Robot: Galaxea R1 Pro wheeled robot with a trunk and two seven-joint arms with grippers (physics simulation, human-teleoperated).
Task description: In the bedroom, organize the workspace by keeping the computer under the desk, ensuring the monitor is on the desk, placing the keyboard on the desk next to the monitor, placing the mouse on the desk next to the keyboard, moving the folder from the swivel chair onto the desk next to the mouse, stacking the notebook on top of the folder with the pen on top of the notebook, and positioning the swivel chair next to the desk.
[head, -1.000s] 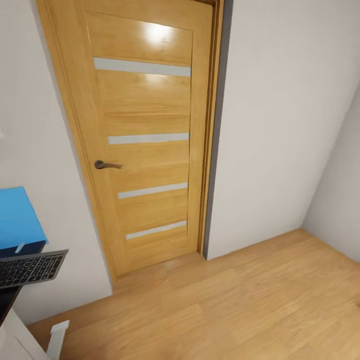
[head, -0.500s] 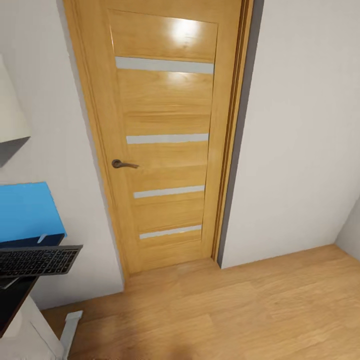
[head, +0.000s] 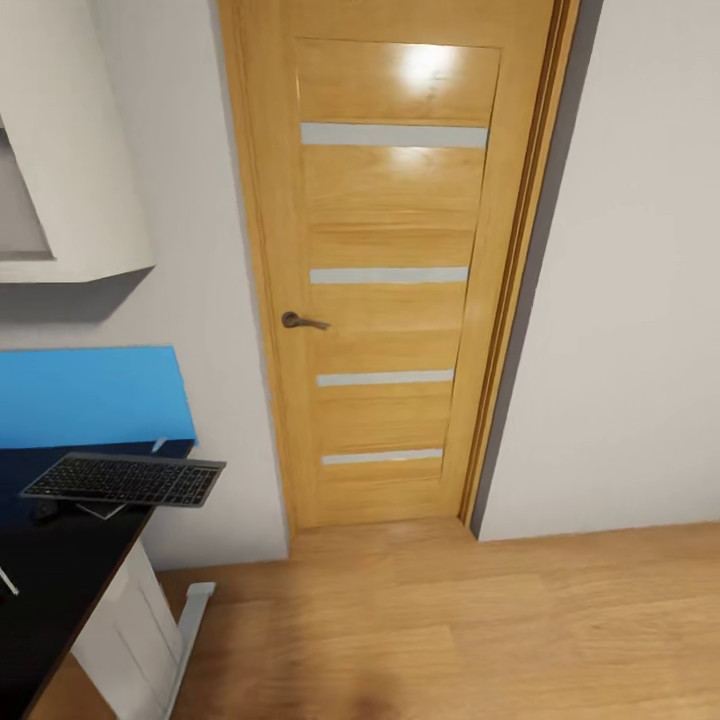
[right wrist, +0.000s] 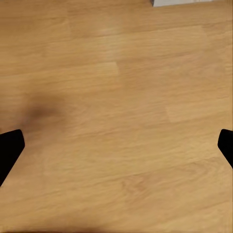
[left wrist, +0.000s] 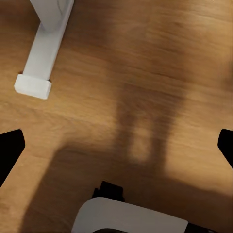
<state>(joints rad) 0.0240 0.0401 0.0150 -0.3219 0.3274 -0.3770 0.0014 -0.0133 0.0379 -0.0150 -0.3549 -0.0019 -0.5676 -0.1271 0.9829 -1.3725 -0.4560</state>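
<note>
Keyboard [head: 125,480] is lying at the lower left of the head frame on the dark table [head: 50,590], overhanging its edge, with the blue panel [head: 95,395] standing just behind it. Both claws, left [left wrist: 116,145] and right [right wrist: 116,145], are hanging spread wide over wooden floor [right wrist: 121,97], pinching nothing.

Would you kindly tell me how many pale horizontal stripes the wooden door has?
4 on the honey-coloured wooden door: one near its top, one above the dark lever handle, one below it, and the lowest. The door's top edge is cropped, so more may be hidden.
</note>
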